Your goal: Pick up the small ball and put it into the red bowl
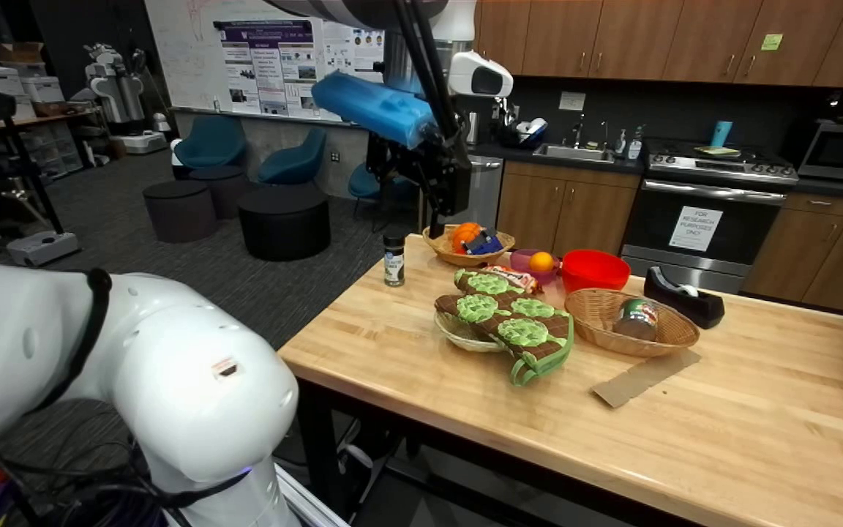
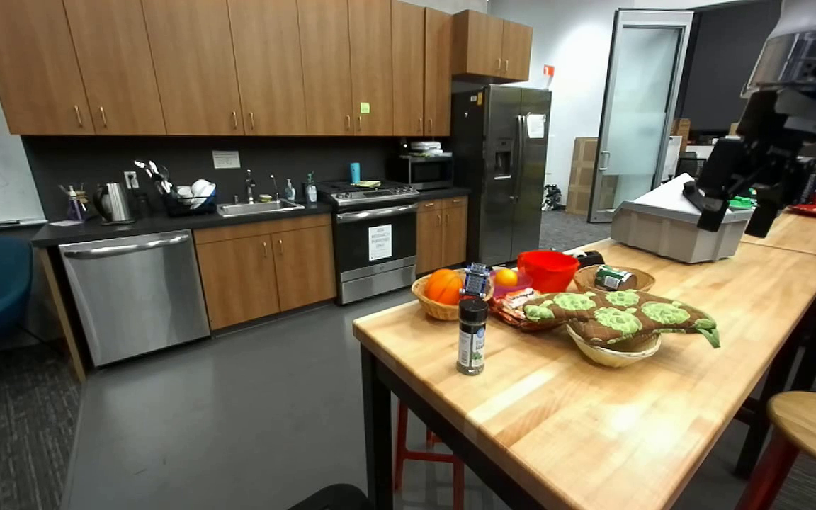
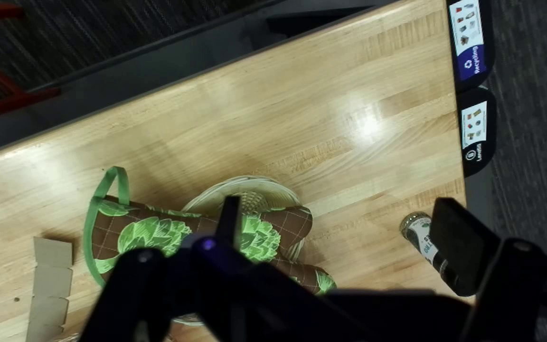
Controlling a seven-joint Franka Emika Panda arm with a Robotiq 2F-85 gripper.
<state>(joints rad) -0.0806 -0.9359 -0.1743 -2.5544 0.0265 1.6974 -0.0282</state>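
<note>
The small ball (image 1: 541, 262) is plain, round and orange and sits in a translucent purple bowl (image 1: 521, 266). It also shows in an exterior view (image 2: 505, 278). The bright red bowl (image 1: 596, 271) stands right beside the purple bowl at the far side of the table, and also shows in an exterior view (image 2: 548, 270). My gripper (image 3: 340, 206) is open and empty, with its fingers wide apart, high above the table. It shows in an exterior view (image 2: 735, 221) well above the table. The small ball and the red bowl are out of the wrist view.
A brown and green oven mitt (image 1: 498, 311) lies over a pale basket (image 1: 465, 338). A spice bottle (image 2: 472, 336) stands near the table's end. A wicker basket (image 2: 438, 309) holds a larger orange ball (image 2: 444, 286). A tan basket (image 1: 670, 347) holds a can (image 1: 637, 319).
</note>
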